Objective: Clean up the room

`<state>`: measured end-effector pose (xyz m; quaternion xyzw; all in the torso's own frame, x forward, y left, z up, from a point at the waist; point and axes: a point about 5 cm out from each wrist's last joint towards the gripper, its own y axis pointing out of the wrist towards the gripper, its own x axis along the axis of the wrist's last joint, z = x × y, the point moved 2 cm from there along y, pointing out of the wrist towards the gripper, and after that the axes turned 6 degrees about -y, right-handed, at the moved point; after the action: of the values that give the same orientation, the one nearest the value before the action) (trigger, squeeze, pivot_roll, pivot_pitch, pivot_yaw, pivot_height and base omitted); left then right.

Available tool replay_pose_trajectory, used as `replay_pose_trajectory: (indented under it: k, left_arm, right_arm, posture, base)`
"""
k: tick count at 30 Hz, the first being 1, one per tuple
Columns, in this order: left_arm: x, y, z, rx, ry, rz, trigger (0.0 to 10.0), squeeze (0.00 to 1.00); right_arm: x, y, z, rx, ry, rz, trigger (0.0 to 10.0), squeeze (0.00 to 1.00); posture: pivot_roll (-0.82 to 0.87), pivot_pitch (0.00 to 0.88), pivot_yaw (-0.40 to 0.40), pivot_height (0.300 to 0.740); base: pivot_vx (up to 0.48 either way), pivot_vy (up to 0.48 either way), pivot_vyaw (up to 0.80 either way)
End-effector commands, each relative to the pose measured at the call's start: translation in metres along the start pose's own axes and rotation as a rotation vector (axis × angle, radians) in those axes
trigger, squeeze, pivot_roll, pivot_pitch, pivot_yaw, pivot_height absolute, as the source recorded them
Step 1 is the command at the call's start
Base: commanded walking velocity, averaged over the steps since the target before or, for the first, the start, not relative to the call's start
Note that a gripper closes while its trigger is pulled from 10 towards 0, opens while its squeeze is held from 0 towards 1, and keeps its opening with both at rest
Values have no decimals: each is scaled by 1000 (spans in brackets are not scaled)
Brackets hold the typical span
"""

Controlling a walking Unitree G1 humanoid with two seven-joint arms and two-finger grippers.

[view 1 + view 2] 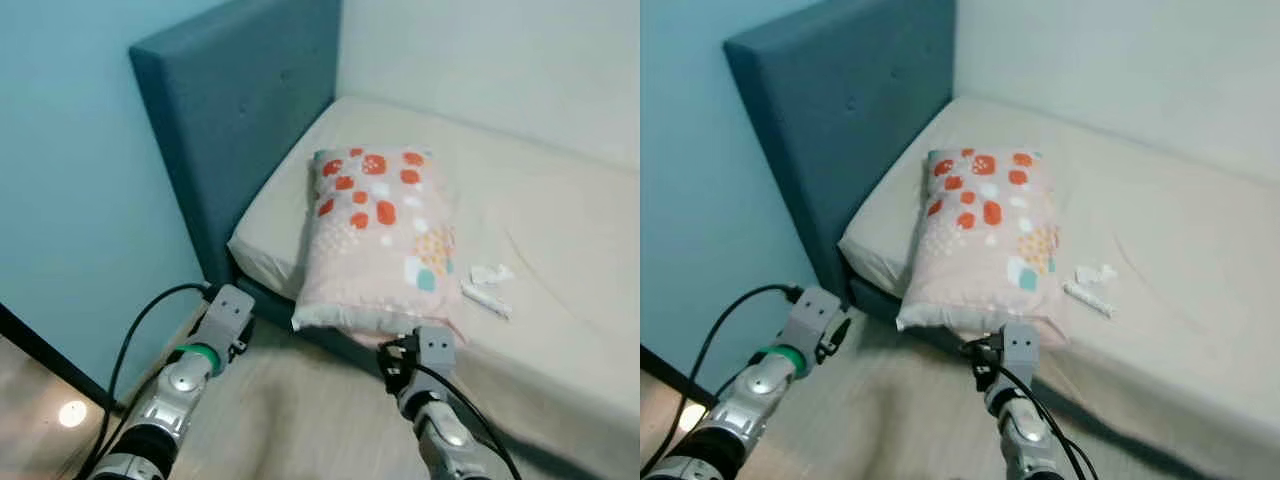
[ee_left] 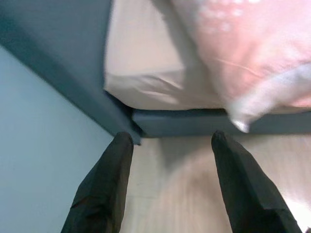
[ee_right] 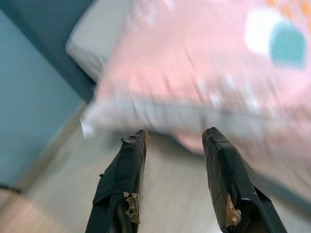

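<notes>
A pink pillow with red, orange and teal patches lies on the bed's beige mattress, its near end hanging over the front edge. Small white scraps of paper lie on the sheet just right of the pillow. My left arm is low by the corner of the bed. The left gripper is open above the wooden floor and points at the bed frame below the mattress corner. My right arm is just below the pillow's near end. The right gripper is open and empty, close under the blurred pillow.
A tall blue-grey headboard stands at the bed's left end against a light blue wall. Pale wooden floor runs in front of the bed. A dark-framed glossy surface sits at the lower left.
</notes>
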<state>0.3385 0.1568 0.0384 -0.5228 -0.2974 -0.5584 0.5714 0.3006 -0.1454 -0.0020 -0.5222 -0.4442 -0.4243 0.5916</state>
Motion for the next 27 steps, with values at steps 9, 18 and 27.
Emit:
replay_pose_trajectory:
  k: [9,18,27]
  left_arm:
    - [36,5,-2,-44,-31,-127,10000,0]
    - [62,8,-18,-101,-55,-213,10000,0]
    - [57,4,-22,-113,-43,-190,10000,0]
  right_arm:
    - [21,3,0,-17,-29,-119,10000,0]
    - [38,10,-4,-44,-56,-171,10000,0]
    - [35,7,-6,-40,-72,-164,10000,0]
  posture:
    - [78,55,62,740]
    - [78,64,53,740]
    - [75,70,54,740]
  base:
    - [480,0,-512]
    - [480,0,-517]
    - [342,0,0]
